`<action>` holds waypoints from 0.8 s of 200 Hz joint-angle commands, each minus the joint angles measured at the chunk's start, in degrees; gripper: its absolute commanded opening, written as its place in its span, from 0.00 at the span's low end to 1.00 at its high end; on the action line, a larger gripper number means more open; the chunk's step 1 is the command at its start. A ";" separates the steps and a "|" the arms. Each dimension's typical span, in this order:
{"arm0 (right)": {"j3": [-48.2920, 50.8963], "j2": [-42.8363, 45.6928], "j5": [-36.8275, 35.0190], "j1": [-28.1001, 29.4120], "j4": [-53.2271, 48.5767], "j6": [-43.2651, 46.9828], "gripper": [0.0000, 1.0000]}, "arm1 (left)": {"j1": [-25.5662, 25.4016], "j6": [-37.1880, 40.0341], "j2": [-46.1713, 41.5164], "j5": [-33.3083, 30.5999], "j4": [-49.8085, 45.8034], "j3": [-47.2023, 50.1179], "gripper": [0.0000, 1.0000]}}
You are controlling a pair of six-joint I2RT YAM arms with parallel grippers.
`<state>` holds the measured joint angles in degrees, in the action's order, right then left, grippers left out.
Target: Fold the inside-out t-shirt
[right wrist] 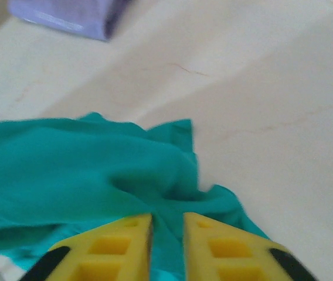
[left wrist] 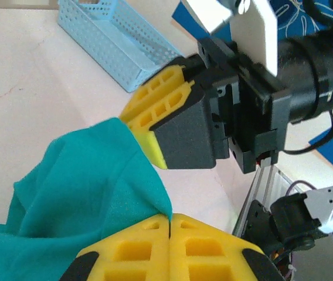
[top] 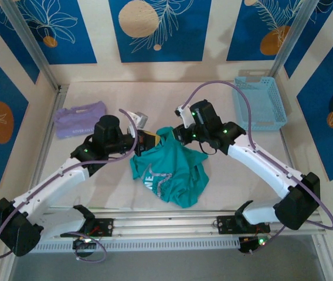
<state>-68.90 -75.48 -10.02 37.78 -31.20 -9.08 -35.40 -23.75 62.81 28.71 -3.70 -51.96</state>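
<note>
Left of the light-blue plastic basket (top: 260, 102), crumpled teal-green fabric t-shirt (top: 169, 170) on the tabletop (top: 155, 96), left pincer (left wrist: 169, 218) pinching its edge, right pincer (right wrist: 167, 218) a bit spread over it

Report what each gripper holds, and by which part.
Left gripper: shut on a bunched fold at the far edge of the crumpled teal-green soft fabric t-shirt. Right gripper: fingers slightly apart with shirt cloth between them; a grip cannot be told.

Table (top: 114, 181) — t-shirt (top: 169, 167), purple garment (top: 78, 120), basket (top: 261, 102)
</note>
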 commanded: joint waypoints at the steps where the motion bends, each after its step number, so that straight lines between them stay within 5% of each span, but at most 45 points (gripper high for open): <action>1: 2.32 5.13 -4.19 1.51 -3.08 0.46 0.30 | 0.78 -3.38 -1.37 0.75 2.69 0.37 0.00; 46: 11.30 12.20 8.13 4.28 7.39 -7.11 0.47 | 0.79 -3.84 -0.71 0.36 2.56 -0.02 0.00; 121: 15.13 7.24 1.11 9.64 17.48 -13.86 0.64 | 0.85 -3.77 -1.63 0.60 1.43 -0.73 0.00; 141: 14.49 4.55 -1.58 9.69 18.92 -13.77 0.62 | 0.83 -3.55 -2.57 0.37 1.00 -0.66 0.00; 160: 13.54 3.66 -4.99 8.96 16.36 -12.67 0.41 | 0.88 -2.29 -3.75 -1.55 -1.37 -1.14 0.00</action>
<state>-53.25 -71.18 -9.30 47.18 -14.83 -21.65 -35.03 -26.92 61.65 28.49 -3.40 -51.90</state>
